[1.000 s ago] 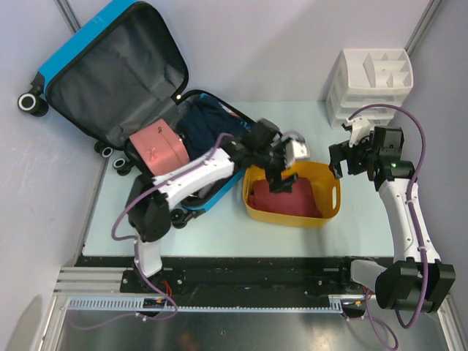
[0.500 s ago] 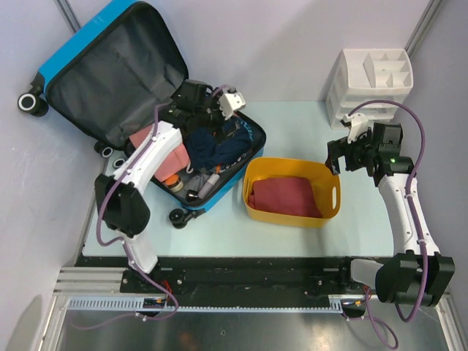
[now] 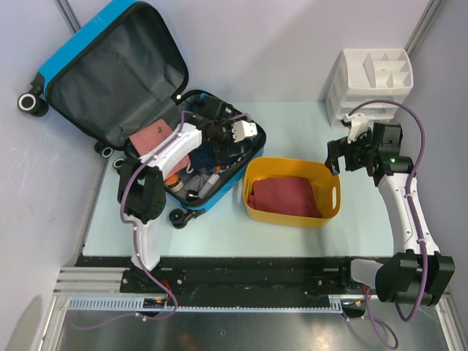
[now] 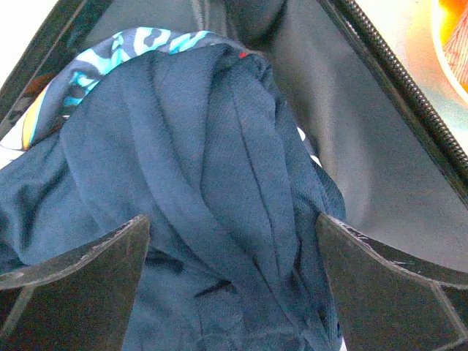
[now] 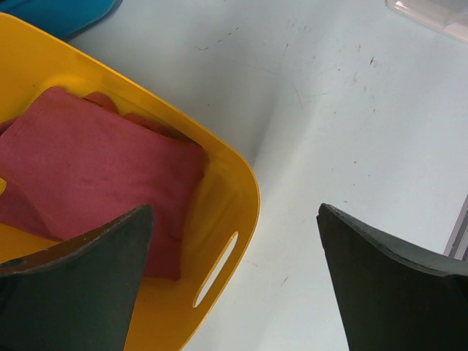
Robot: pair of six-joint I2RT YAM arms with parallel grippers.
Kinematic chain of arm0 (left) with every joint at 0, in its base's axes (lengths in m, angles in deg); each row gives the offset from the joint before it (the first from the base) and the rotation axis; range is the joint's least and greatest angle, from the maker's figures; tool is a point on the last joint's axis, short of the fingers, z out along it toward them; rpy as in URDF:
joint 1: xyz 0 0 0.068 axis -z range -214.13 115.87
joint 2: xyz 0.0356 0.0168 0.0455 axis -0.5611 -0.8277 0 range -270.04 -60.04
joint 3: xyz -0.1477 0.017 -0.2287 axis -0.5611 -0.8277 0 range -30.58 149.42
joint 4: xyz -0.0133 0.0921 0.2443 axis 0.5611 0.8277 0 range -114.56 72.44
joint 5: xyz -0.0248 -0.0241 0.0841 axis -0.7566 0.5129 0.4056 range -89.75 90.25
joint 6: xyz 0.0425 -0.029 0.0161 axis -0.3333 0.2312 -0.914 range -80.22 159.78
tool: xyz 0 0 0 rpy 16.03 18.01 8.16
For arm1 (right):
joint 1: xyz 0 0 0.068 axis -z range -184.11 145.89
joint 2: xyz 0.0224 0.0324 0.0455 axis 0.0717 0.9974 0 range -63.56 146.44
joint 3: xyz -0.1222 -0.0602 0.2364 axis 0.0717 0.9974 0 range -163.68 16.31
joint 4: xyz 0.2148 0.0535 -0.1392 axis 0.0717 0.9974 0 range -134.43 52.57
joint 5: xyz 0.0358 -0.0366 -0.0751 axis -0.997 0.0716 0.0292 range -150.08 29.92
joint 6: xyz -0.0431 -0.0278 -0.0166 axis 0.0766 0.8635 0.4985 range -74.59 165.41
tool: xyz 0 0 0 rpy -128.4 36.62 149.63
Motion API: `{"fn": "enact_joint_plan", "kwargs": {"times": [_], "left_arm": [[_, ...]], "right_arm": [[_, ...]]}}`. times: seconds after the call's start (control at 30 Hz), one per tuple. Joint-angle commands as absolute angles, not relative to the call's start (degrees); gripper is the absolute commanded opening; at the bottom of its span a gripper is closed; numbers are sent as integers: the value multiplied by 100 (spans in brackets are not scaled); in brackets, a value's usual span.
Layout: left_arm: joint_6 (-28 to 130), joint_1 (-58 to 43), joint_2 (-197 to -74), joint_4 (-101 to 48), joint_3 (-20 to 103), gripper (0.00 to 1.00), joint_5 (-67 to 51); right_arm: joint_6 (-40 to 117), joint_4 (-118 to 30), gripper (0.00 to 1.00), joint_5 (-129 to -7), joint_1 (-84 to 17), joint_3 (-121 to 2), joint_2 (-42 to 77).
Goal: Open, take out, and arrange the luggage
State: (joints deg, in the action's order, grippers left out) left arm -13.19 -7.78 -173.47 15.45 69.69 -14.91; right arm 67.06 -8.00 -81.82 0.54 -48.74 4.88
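Observation:
The bright-blue luggage (image 3: 55, 62) lies open at the table's back left, its lid leaning against the wall and showing dark grey lining (image 3: 110, 73). My left gripper (image 3: 219, 145) reaches down into the lower half. In the left wrist view it (image 4: 234, 252) is open, its fingers (image 4: 80, 270) either side of a crumpled navy garment (image 4: 212, 183) and apart from it. A cyan-patterned cloth (image 4: 110, 51) lies beneath the garment. My right gripper (image 3: 338, 156) hangs open and empty above the table, right of the yellow tub (image 5: 234, 197).
The yellow tub (image 3: 327, 208) beside the luggage holds a folded red cloth (image 3: 285, 197). A pink pouch (image 3: 151, 137) and small items (image 3: 197, 183) lie in the case. A white drawer organiser (image 3: 373, 84) stands at the back right.
My left arm swung from above the yellow tub back into the luggage and now sits low over the navy garment. The right arm has barely shifted.

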Motion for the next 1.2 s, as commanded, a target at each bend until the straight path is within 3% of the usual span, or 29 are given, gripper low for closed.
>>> {"fn": "enact_joint_plan", "kwargs": {"times": [0.0,0.43,0.63,0.8,0.93,0.97,1.07,1.13,1.17], "left_arm": [[-1690,-689,-17527,1552,6970,100,-1364],[-2288,-522,-16648,1684,5907,100,-1742],[-2279,-495,-16542,1755,5889,100,-1804],[-2007,-539,-17165,1702,6493,99,-1321],[-1840,-601,-17421,1675,6934,87,-1250],[-1814,-601,-17439,1675,7005,76,-1258],[-1927,-601,-17342,1675,6997,57,-1320],[-2041,-601,-17316,1675,6918,57,-1259],[-2077,-609,-17298,1675,6891,65,-1215]], "right_arm": [[6703,-804,100,-8162,81,-5101,473],[6712,-725,100,-8214,81,-5127,534],[6712,-672,100,-8267,81,-5136,569],[6729,-690,100,-8223,81,-5145,587],[6764,-637,100,-8188,81,-5171,570],[6773,-628,100,-8179,81,-5171,552],[6773,-619,100,-8153,90,-5171,552],[6764,-646,100,-8153,81,-5171,561],[6764,-646,100,-8179,81,-5171,570]]}}
